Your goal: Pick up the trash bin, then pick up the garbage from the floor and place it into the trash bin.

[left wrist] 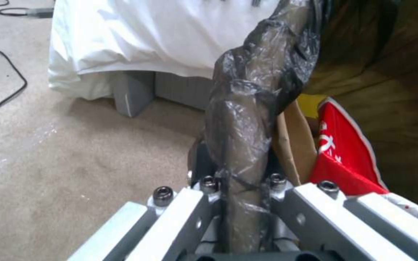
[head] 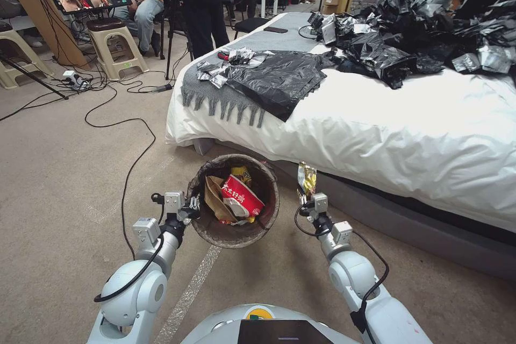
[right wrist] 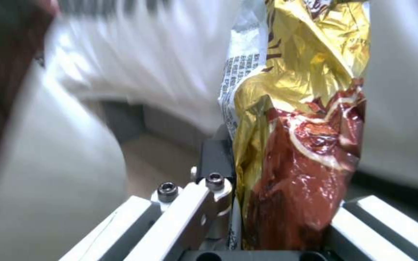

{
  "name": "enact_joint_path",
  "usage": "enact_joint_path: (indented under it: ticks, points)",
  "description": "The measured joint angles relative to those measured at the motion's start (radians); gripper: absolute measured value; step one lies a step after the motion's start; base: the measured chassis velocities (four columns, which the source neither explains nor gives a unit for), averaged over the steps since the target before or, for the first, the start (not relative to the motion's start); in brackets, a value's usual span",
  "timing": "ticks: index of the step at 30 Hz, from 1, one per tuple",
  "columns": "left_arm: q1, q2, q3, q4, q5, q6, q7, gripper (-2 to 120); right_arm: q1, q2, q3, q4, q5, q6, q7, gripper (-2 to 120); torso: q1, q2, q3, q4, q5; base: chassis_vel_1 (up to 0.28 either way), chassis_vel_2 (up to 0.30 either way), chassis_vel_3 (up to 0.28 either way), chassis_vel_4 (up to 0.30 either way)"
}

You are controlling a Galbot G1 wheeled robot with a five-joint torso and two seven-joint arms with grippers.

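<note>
Trash bin point(head: 234, 232): outer wall hidden below bag-lined rim; in left wrist view cut off by top and right edges. Left gripper point(left wrist: 240, 170): fingertips hidden by bag fold over bin rim. Brown paper bag point(head: 213, 200) inside bin: lower part buried beside red carton point(head: 242, 197). Yellow snack wrapper point(right wrist: 301, 145) beside bin: top cut off, small print unreadable, bedsheet point(right wrist: 136, 65) behind it blurred. Right gripper point(right wrist: 267, 203): one finger hidden behind wrapper.
</note>
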Motion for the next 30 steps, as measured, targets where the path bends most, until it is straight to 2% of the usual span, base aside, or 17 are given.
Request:
enact_joint_path:
  ticks: [12,17,22,30]
  points:
    - [0.001,0.000,0.007,0.002,-0.006,0.007,-0.002,0,-0.011,-0.025,0.003,0.189,-0.009,0.035,-0.019,0,0.000,0.000,0.000,-0.0001,0.0001,0.000,0.000,0.000,0.000]
    - [0.004,0.002,0.016,-0.002,-0.013,0.026,-0.005,0,-0.015,-0.040,-0.028,0.259,-0.015,0.085,-0.087,0,0.000,0.000,0.000,-0.0001,0.0000,0.000,0.000,0.000,0.000]
    - [0.009,0.004,0.027,-0.016,-0.028,0.063,-0.015,0,-0.003,-0.067,-0.099,0.301,-0.030,0.102,-0.142,0,0.000,0.000,0.000,-0.0001,0.0000,0.000,0.000,0.000,0.000]
    - [0.012,0.001,0.034,-0.022,-0.032,0.087,-0.019,0,0.029,-0.094,-0.221,0.270,-0.062,0.099,-0.164,0,0.000,0.000,0.000,0.0000,0.0000,0.000,0.000,0.000,0.000]
